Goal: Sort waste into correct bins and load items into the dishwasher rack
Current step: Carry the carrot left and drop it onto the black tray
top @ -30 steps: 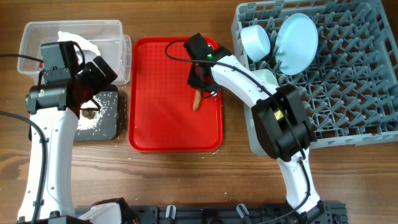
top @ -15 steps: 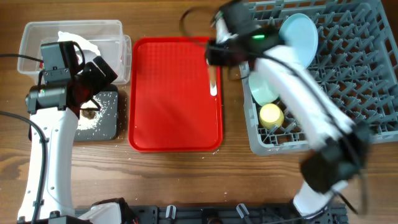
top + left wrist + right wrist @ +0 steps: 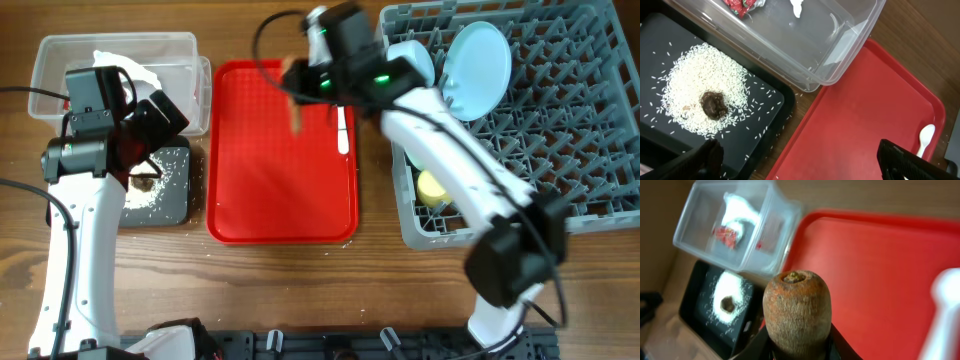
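Your right gripper [image 3: 798, 347], closed firmly around the brown carrot stick [image 3: 296, 112], holds it pointing down-frame over the red tray's [image 3: 260, 205] upper edge, and its likely bin, the black tray [image 3: 176, 206], lies well away at middle left.

This is a robot test bench dressed up as a dish-clearing station rather than a working kitchen. Everything sits on one bare wood-grain tabletop [image 3: 300, 290]. Two white jointed robot arms [image 3: 70, 250], trailing loose black cables [image 3: 30, 92], rise from a black mounting rail [image 3: 400, 345] along its near edge. To the right of the right claw [image 3: 296, 88], a large square grey plastic dishwasher rack [image 3: 560, 150] stands directly on the table. Beneath that claw lies a flat red plastic serving tray [image 3: 270, 190]; to the claw's left, a clear plastic rectangular tub [image 3: 60, 45] and a shallow black rectangular tray [image 3: 180, 210] sit one behind the other.
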